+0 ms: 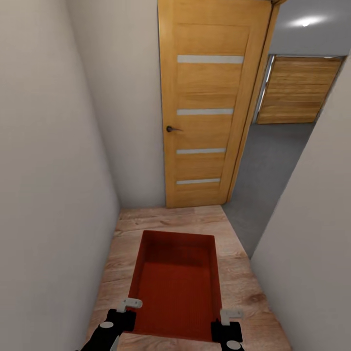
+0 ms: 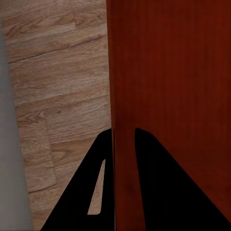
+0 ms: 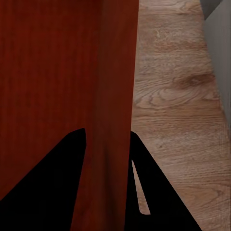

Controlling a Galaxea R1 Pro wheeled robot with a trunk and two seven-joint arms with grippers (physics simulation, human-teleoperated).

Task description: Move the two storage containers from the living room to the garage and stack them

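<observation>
Claws L (image 1: 132, 312) + R (image 1: 225, 319) clamp container (image 1: 176, 285) side walls.

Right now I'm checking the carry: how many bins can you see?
1. A bin is held low over the wood floor facing the door, its sides clamped by the left pincer and right pincer. A second could be nested and hidden.
</observation>
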